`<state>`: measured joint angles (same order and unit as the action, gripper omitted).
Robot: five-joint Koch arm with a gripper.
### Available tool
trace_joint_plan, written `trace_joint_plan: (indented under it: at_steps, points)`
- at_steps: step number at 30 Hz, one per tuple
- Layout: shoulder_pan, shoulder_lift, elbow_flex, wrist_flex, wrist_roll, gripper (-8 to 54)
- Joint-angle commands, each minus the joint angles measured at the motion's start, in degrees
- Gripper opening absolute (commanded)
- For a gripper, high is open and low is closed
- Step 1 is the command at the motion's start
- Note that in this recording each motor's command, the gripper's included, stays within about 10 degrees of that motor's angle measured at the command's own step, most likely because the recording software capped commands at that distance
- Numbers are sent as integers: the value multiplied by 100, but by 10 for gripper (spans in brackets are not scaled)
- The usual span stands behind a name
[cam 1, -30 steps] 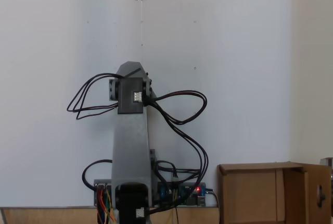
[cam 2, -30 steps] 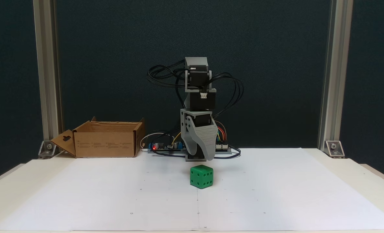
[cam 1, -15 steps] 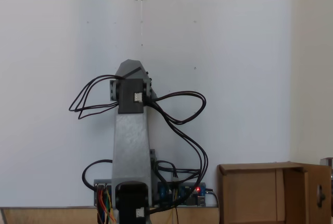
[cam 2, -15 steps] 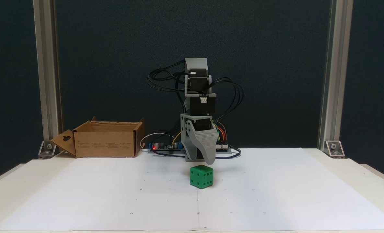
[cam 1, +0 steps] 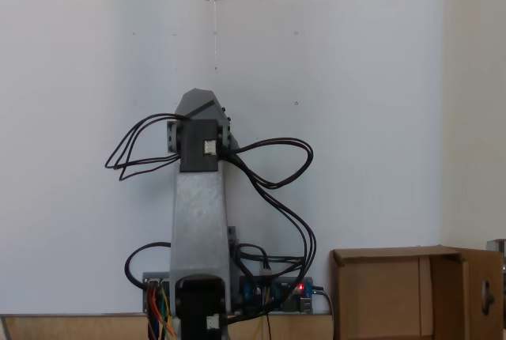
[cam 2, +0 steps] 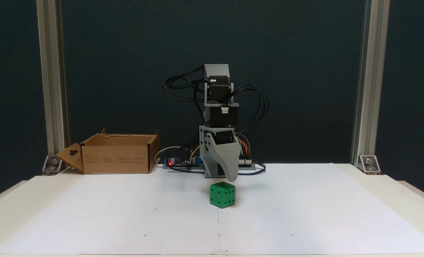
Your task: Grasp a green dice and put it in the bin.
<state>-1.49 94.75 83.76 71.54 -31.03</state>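
Covering the table (cam 2: 394,189) is a broad white paper sheet (cam 2: 304,214), the largest item, with a dark backdrop and two aluminium uprights (cam 2: 367,82) behind it in a fixed view.

Arm (cam 2: 218,114) — grey printed links with black servos, standing upright at the sheet's rear centre, black cables (cam 2: 254,103) looping out on both sides. A fixed view from above shows the arm's upper link (cam 1: 199,221) reaching out over the paper, cables (cam 1: 273,166) spread left and right.

Bin (cam 2: 117,155) — brown corrugated cardboard box, top open, one flap with a cut-out hanging outward on its left. It sits at the rear left of the sheet in a fixed view, well apart from the arm; in the view from above the bin (cam 1: 395,292) lies at lower right.

Control board (cam 2: 178,162) with a lit red lamp, between bin and arm base.

Gripper (cam 2: 226,175) — grey, pointing down, tips hanging just above and slightly behind the cube. The fingers (cam 2: 232,171) overlap from this angle, so I cannot tell whether they are parted or closed; nothing is held.

Green dice (cam 2: 222,194) — small bright green cube with dark pips, resting on the paper at centre, untouched, far from the bin.
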Motion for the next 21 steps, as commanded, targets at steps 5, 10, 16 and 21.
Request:
trace_joint_plan:
  at_steps: [5,10,16,21]
  points:
    - [-62,-97,114,-466,-545,435]
    - [-26,-176,264,-686,-545,432]
    - [-62,-255,343,-721,-545,431]
    - [-97,-316,439,-879,-536,431]
